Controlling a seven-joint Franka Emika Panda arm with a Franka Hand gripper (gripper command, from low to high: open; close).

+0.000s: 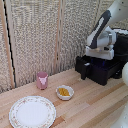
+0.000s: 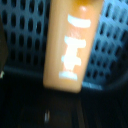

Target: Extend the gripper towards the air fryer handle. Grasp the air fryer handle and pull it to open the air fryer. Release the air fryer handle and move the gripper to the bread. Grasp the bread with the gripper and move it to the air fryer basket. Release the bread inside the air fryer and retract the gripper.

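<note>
My end effector (image 1: 98, 56) hangs over the black boxy air fryer (image 1: 102, 67) at the tabletop's (image 1: 85, 102) far edge. The orange-brown rectangular bread lies on the perforated black basket floor (image 2: 22, 35). My fingers are spread wide.

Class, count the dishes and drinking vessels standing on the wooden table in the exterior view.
3: a round floral-rimmed white plate nearest the camera, a small white bowl of yellow pieces, and a pink cup behind. The robot arm may hide others.
</note>
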